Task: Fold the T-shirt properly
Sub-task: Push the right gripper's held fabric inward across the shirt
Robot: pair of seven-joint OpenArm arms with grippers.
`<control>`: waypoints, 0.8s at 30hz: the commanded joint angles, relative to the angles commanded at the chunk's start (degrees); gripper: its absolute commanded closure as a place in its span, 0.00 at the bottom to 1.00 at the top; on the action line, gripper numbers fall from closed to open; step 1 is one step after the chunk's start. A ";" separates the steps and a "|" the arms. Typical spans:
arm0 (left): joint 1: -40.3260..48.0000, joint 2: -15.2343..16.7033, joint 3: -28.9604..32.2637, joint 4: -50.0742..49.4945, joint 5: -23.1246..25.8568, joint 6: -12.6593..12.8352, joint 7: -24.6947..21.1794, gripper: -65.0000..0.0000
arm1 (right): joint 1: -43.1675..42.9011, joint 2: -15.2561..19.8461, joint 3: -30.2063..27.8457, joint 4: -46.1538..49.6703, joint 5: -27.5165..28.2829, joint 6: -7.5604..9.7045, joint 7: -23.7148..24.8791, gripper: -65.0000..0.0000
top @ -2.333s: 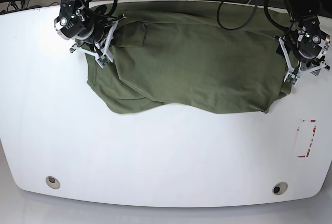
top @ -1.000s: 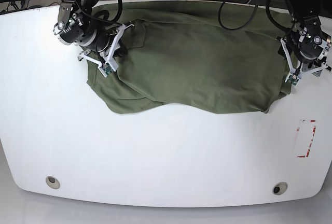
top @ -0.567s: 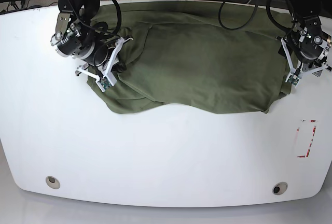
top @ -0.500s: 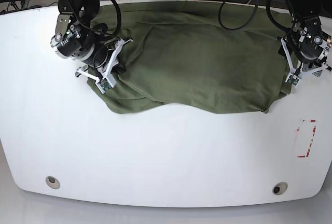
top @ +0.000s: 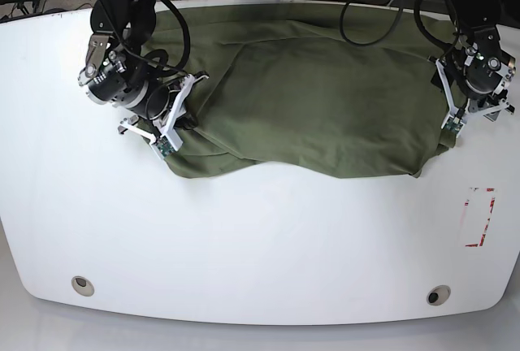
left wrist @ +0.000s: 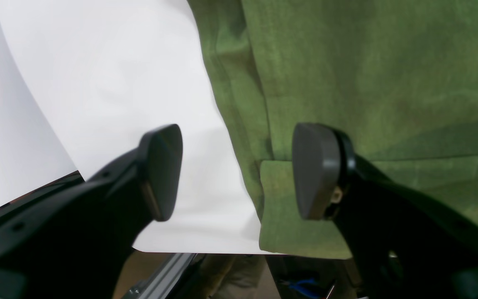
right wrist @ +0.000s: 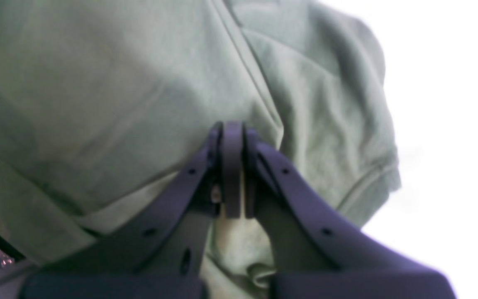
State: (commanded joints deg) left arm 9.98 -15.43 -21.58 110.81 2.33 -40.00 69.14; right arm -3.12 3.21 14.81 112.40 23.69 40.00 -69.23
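T-shirt (top: 317,103) lies crumpled across the far half of the white desk (top: 260,237), olive green, spread nearly edge to edge, near hem curving toward the middle; right gripper (top: 166,115) sits at the shirt's end on the base view's left, jaws pressed fully together in the right wrist view (right wrist: 231,166), folds of cloth bunched around the tips; it looks pinched on the fabric, though the pinched layer itself is hidden behind the fingers; left gripper (top: 455,115) is at the opposite end of the shirt, by the desk's edge on the base view's right; left wrist view shows its jaws wide apart (left wrist: 235,170), one pad (left wrist: 162,170) over bare desk, the other pad (left wrist: 315,170) over the cloth, a folded edge of the shirt running between them; nothing clamped there.
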 joint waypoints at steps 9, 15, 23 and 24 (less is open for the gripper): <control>0.00 0.00 0.00 0.00 0.00 0.00 0.00 0.42 | 1.58 0.00 0.00 -1.76 0.18 0.00 0.00 0.98; 0.00 0.00 0.00 0.00 0.00 0.00 0.00 0.42 | 2.81 -0.97 -0.09 -1.85 0.26 0.00 0.00 0.98; -0.18 0.00 0.09 0.00 0.00 0.00 0.00 0.42 | 4.04 -2.11 -0.09 -2.46 -0.18 0.00 -0.26 0.94; -0.18 0.00 0.09 0.00 0.00 0.00 0.00 0.42 | 3.87 -1.85 -0.09 -2.29 -0.18 0.00 -0.35 0.91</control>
State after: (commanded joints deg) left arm 9.80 -15.43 -21.49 110.81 2.33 -40.00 69.14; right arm 0.75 1.36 14.73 110.11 23.52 40.00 -69.58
